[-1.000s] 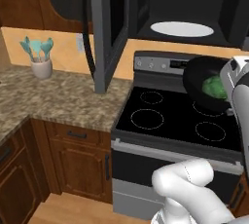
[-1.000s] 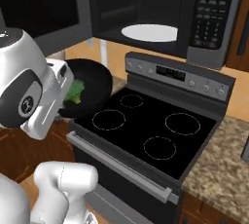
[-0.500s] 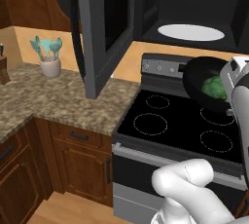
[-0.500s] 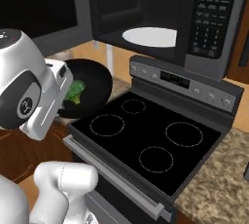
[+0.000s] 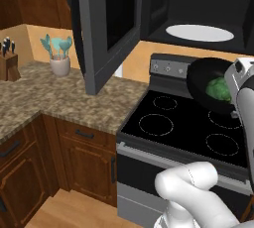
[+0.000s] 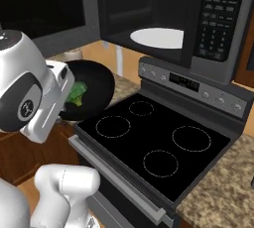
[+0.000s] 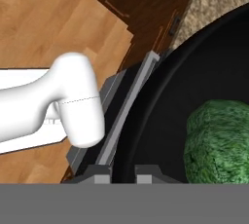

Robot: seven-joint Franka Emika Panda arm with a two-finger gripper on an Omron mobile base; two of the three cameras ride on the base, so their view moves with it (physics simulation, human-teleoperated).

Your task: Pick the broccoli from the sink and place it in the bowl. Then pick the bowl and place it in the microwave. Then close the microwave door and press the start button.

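A round, shallow black bowl (image 5: 211, 89) with a smooth matte surface hangs tilted in the air above the glossy black glass stove top (image 6: 158, 142), which is marked with thin white burner rings. Inside the bowl lies the broccoli (image 5: 219, 88), a small bumpy bright-green lump with a fuzzy texture, resting against the bowl's inner wall. In the hand view the gripper (image 7: 122, 173) has its two small grey finger tips clenched on the near rim of the bowl, one tip on each side of the thin black edge.

Above and beyond the stove sits the microwave (image 6: 218, 24), a large black box with a dark cavity and a flat white round turntable plate (image 6: 158, 37). The microwave door (image 5: 106, 28), a tall dark grey panel with a black glass window, stands swung wide to the left. To the left of the stove runs a speckled brown granite counter (image 5: 54, 98) over brown wooden cabinets (image 5: 82, 160). At the far left of the counter stand a white utensil holder (image 5: 59, 66) and a wooden knife block (image 5: 7, 66).
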